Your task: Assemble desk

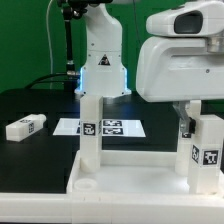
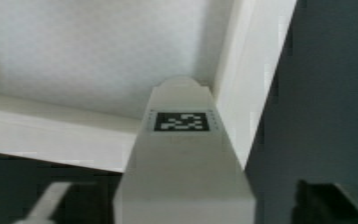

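End effector [image 2: 188, 200] downward, jaws apart

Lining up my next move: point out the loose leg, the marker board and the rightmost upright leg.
loose leg [image 1: 25, 127], exterior view, its middle.
marker board [image 1: 120, 127], exterior view, tagged face.
rightmost upright leg [image 1: 207, 140], exterior view, front face.

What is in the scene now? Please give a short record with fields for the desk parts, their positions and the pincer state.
tabletop: lies flat on the black table, rim up
left leg: upright on the tabletop, at the exterior view's left
right leg: upright on the tabletop, at the exterior view's right, under the arm
loose leg: lies on the table, apart from the tabletop
marker board: flat, behind the tabletop
pincer: open, one finger on each side of the right leg, gaps on both sides
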Controlling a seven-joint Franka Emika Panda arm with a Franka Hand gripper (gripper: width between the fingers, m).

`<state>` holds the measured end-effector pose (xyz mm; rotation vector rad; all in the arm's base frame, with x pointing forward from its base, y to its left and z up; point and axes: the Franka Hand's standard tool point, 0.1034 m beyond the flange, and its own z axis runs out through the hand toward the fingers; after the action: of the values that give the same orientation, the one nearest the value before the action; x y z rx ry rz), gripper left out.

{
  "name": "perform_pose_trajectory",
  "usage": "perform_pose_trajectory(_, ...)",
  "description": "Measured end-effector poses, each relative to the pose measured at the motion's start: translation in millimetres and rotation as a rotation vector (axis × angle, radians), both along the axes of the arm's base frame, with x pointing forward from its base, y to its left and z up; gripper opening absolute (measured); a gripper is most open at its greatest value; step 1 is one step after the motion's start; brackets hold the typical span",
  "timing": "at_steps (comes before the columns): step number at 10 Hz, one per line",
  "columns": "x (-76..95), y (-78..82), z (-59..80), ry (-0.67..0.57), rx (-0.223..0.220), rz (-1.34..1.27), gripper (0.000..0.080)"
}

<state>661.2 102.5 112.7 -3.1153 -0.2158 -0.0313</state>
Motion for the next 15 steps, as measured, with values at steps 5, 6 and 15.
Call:
perform_pose_trajectory(5, 0.2, -1.1, 0.0, 0.0, 0.001, -0.025, 0.0289)
perform_pose_trajectory(6, 0.2, -1.2, 0.0, 0.0, 0.001, -0.024, 0.0289)
perform_pose_trajectory(15, 1.3, -3.0, -0.6, 0.019, 0.056, -0.897, 0.029)
